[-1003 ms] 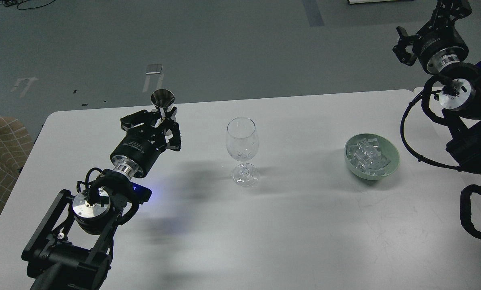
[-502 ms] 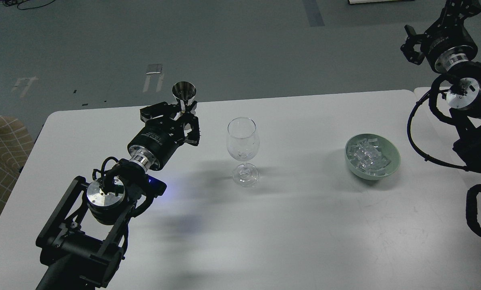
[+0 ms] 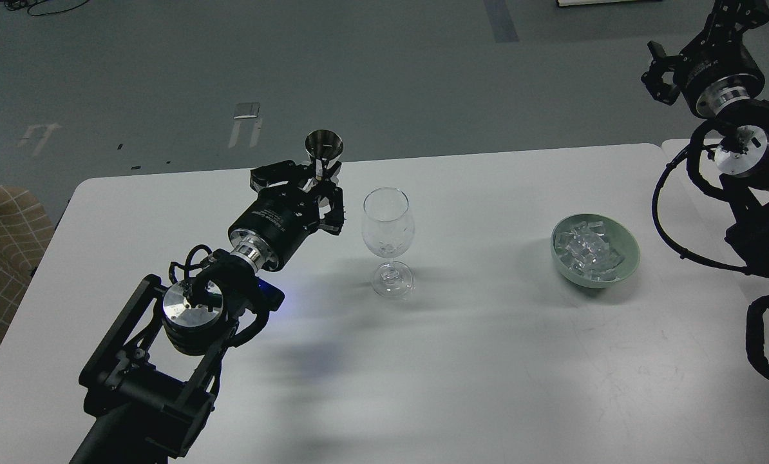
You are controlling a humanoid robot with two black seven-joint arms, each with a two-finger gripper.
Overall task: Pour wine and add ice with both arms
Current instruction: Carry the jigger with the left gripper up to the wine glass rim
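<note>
A white table (image 3: 487, 361) is filling the lower frame. Grey floor (image 3: 359, 64) is stretching above; a checked seat (image 3: 1, 238) is peeking in at left.

The left arm is extended from the near left toward the far centre, its end effector (image 3: 317, 187) closed. The right arm is raised at the far right, its end effector (image 3: 660, 80) pointed left, finger spacing indiscernible.
</note>
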